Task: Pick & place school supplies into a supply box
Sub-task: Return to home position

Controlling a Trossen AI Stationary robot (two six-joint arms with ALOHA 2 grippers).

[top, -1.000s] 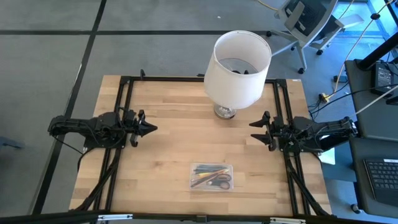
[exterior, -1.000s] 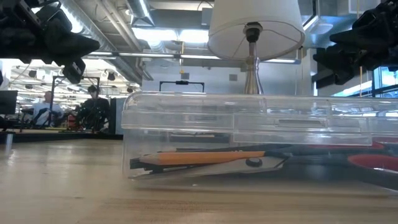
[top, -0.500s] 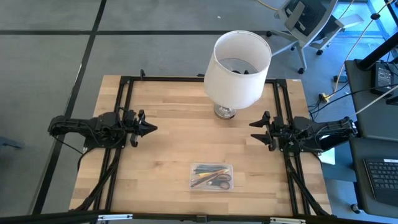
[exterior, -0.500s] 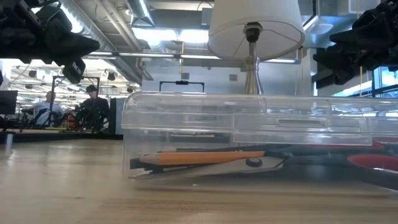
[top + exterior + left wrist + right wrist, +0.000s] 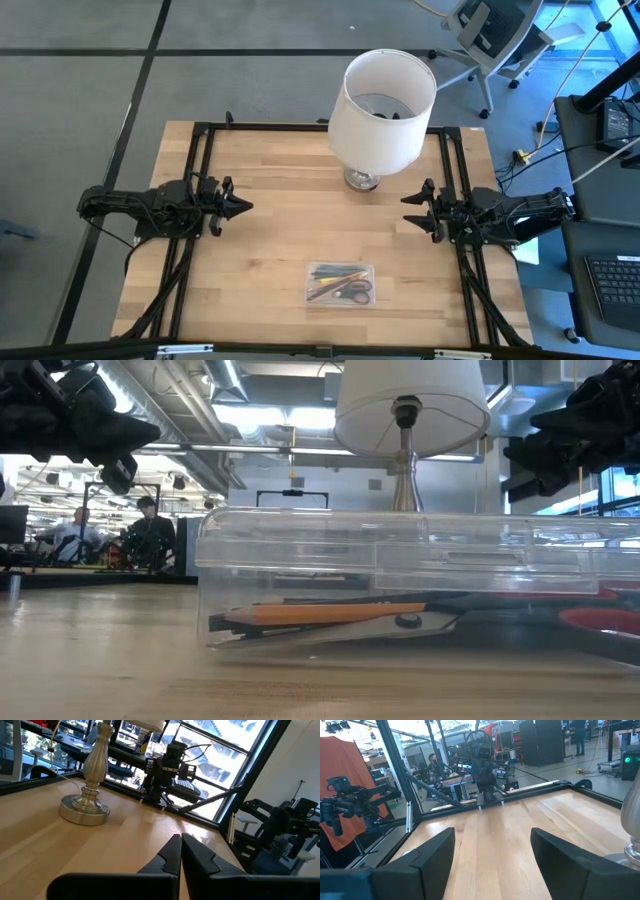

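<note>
The supply box is a clear shallow plastic box resting flat on the wooden table near its near edge. It fills the low view as the supply box. Inside lie yellow, orange and dark pencils and red-handled scissors; an orange pencil rests on the box floor. My left gripper hovers shut over the table's left side, far from the box. My right gripper hovers open over the right side. The wrist views confirm the shut left gripper and the open right gripper.
A lamp with a big white shade stands on its metal base at the table's far middle, between the arms. A black frame runs along the table's edges. People sit in the room beyond. Bare wood lies between box and grippers.
</note>
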